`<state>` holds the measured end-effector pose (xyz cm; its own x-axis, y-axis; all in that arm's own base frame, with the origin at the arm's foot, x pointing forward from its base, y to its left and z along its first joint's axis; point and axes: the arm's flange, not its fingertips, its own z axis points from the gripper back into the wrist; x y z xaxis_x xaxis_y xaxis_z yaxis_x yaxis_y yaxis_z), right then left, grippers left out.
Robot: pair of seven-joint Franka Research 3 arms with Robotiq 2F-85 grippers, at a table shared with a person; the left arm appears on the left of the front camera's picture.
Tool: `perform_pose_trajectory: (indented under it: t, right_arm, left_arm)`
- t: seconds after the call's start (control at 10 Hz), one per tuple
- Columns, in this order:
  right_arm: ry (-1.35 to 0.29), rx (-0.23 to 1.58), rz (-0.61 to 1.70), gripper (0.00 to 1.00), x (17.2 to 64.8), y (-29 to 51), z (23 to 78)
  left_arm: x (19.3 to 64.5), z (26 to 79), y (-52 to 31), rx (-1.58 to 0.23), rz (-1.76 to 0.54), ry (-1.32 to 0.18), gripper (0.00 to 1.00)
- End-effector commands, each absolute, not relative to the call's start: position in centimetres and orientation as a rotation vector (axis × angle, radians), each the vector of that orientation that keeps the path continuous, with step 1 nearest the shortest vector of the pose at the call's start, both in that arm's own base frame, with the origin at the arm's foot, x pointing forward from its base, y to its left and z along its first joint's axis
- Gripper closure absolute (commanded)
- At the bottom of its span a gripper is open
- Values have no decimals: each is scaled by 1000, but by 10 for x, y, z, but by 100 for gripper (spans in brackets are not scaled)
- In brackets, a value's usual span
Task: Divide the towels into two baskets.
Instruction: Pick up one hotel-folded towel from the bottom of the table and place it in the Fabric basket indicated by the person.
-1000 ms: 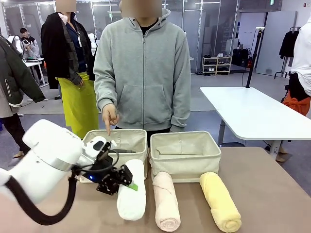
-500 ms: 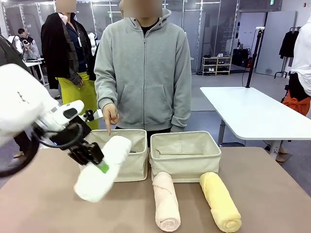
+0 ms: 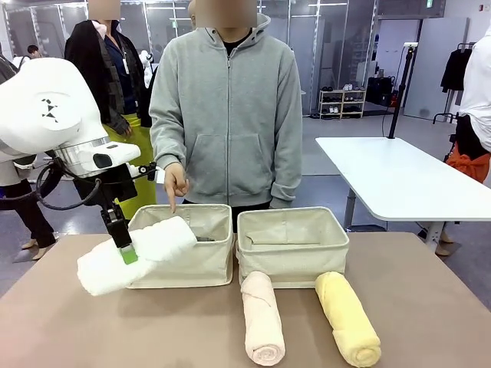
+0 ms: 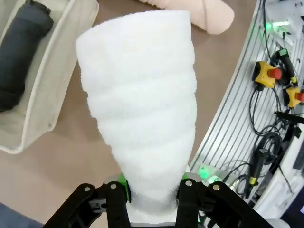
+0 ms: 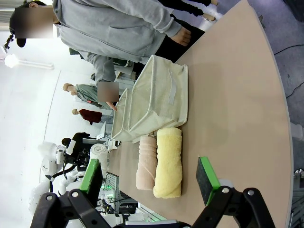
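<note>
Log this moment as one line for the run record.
left tool: shut on white towel, in the air before left basket | right tool: open | grey towel: in left basket | pink towel, yellow towel: on table

In the front view the white towel [image 3: 142, 249] hides the near left corner of the left basket [image 3: 201, 264] and one finger of the left gripper [image 3: 127, 253]. The grey towel [image 4: 21, 52] runs off the left wrist view's left edge, the pink towel [image 4: 209, 16] off its top. From the front, a dark sliver inside the basket is probably the grey towel, mostly behind the wall.
</note>
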<state>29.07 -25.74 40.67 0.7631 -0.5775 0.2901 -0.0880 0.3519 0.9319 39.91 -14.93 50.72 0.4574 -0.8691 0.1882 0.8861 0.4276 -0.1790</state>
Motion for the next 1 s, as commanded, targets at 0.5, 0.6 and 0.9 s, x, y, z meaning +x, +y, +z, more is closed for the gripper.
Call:
perform_pose_trajectory:
  t: [0.5,0.6,0.9]
  right_arm:
    - [-678,1195,-351,0,290,-258,409]
    - [-678,1195,-351,0,290,-258,409]
    - [-678,1195,-351,0,290,-258,409]
  left_arm:
    - [429,543,-171,-46,-1331,-95,63]
    - [466,548,-173,-33,-1314,-66,63]
    - [540,548,-186,60,-1546,-94,63]
